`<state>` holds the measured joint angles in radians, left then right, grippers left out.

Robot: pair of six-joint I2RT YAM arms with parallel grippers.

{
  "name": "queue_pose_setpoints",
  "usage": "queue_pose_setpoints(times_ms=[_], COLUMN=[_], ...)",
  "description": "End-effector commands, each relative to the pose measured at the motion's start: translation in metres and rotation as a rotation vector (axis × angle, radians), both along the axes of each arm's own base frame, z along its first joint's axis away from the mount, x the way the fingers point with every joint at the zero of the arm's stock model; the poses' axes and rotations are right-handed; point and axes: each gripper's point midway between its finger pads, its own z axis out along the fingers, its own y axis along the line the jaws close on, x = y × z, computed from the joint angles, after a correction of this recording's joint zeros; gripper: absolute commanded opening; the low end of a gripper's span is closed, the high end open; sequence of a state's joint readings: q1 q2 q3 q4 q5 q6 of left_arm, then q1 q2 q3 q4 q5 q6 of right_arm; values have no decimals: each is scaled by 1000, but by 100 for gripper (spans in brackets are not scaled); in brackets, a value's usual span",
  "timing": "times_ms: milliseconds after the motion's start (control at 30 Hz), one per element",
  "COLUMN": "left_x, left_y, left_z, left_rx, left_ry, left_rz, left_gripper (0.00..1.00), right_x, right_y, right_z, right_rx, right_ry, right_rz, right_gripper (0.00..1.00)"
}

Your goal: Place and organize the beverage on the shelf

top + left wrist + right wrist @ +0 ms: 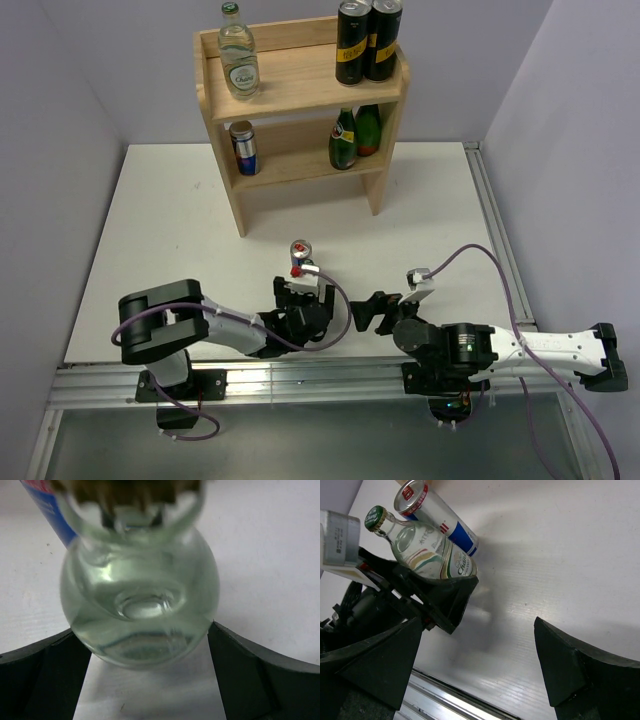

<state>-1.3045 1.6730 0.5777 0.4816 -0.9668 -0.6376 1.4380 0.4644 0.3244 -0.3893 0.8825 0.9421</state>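
straddling the clear bottle (427,555), left gripper (142,635) fingers spread wide; blue-silver can (440,522) just behind it; right gripper (479,630) spread wide, empty

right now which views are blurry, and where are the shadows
Left wrist view: the clear round-bodied glass bottle fills the frame, too close and soft, the blue-and-silver metal can behind it blurred. Right wrist view: both look sharp; a soft shadow lies on the white table. Top external view: sharp, even light, faint shadow under the light wooden two-tier shelf.
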Motion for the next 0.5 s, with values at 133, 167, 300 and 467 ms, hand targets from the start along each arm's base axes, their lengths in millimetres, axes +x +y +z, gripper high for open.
queue_pose_setpoints(times_ms=[133, 167, 300, 467], left_x=[24, 26, 33, 42], left_y=[10, 11, 14, 16], left_z=[16, 16, 10, 6], left_rx=[-90, -88, -83, -96], left_ry=[-83, -86, -96, -95], left_rz=[119, 124, 147, 170], left_gripper=[99, 99, 94, 26], right_x=[3, 3, 3, 3], right_y=[0, 0, 0, 0], right_z=[1, 1, 1, 1], right_rx=[-10, -10, -7, -10], right_ry=[-16, -16, -16, -17], right_rz=[-20, -22, -20, -23], right_gripper=[100, 100, 100, 100])
